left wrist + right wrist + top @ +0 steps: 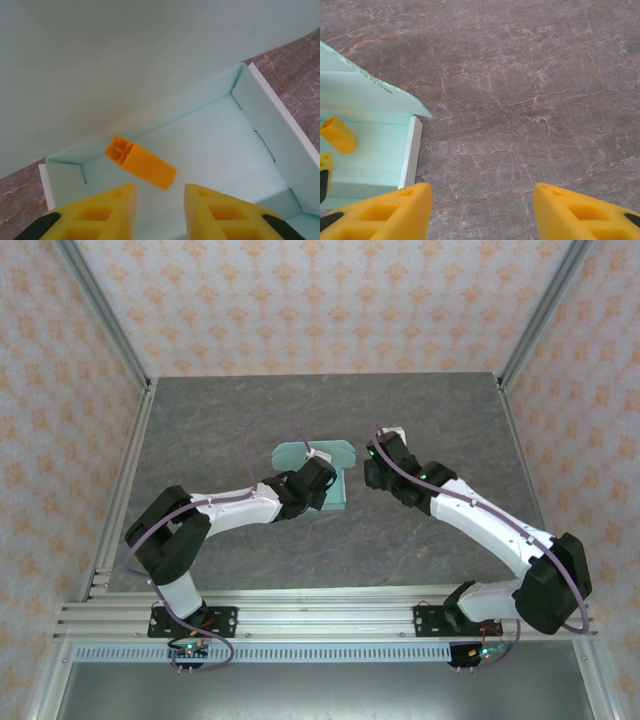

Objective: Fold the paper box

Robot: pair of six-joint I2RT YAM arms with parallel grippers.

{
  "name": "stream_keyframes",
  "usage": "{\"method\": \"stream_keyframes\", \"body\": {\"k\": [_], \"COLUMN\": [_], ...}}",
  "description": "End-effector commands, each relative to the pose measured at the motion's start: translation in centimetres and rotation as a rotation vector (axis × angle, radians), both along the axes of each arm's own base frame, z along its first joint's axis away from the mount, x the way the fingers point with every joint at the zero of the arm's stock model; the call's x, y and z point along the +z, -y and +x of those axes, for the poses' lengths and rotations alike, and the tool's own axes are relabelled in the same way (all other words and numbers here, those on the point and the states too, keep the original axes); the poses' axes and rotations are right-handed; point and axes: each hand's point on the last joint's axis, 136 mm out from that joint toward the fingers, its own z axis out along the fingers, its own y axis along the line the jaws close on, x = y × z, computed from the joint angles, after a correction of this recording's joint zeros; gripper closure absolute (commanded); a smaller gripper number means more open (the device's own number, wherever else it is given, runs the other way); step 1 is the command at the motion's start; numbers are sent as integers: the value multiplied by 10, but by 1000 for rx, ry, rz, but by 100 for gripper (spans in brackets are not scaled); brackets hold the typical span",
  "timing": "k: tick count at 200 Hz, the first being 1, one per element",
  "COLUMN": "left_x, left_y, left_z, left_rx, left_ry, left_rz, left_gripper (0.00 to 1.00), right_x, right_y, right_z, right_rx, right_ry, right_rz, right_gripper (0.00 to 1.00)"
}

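The pale mint-blue paper box (336, 483) lies mid-table, its walls raised and its lid flap (312, 455) standing open at the far side. My left gripper (312, 476) hovers over the box tray (210, 145), open, with nothing between its yellow fingers (112, 212). A small orange block (141, 162) lies on the tray floor just ahead of them. The lid's underside (125, 60) looms above. My right gripper (378, 468) is open over bare table right of the box wall (411, 150). The orange block (337, 135) also appears in the right wrist view.
The grey marbled tabletop (440, 420) surrounds the box. Aluminium frame posts (105, 320) and patterned walls enclose the work area on three sides. A rail (330, 615) carrying both arm bases runs along the near edge.
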Motion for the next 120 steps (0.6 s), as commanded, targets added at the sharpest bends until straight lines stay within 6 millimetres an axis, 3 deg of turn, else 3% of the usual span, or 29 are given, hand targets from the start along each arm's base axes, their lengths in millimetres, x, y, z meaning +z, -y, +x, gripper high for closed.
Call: {"method": "stream_keyframes", "body": {"k": [1,26,47,82,120], "left_x": [27,58,77,79,76], "left_y": [0,-5,-27,-92,-125], "left_z": [6,-8,-21,-26,-9], "left_rx": [9,-6,16,136,149], "left_ry": [68,101,119,122,168], "left_rz": [-26,-113,-177,-319,-374], "left_gripper": [67,63,59,50,37], "right_x": [-4,-11,-14,-14,-15], "right_y": [1,-4,-20,-51,-49], "right_z": [2,6,13,32,56], "right_rx": [-3,33,149,369,495], "right_ry": [0,-14,-2,96,187], "right_rz": [-12,13,121,206,137], "right_gripper": [44,43,42,41,40]}}
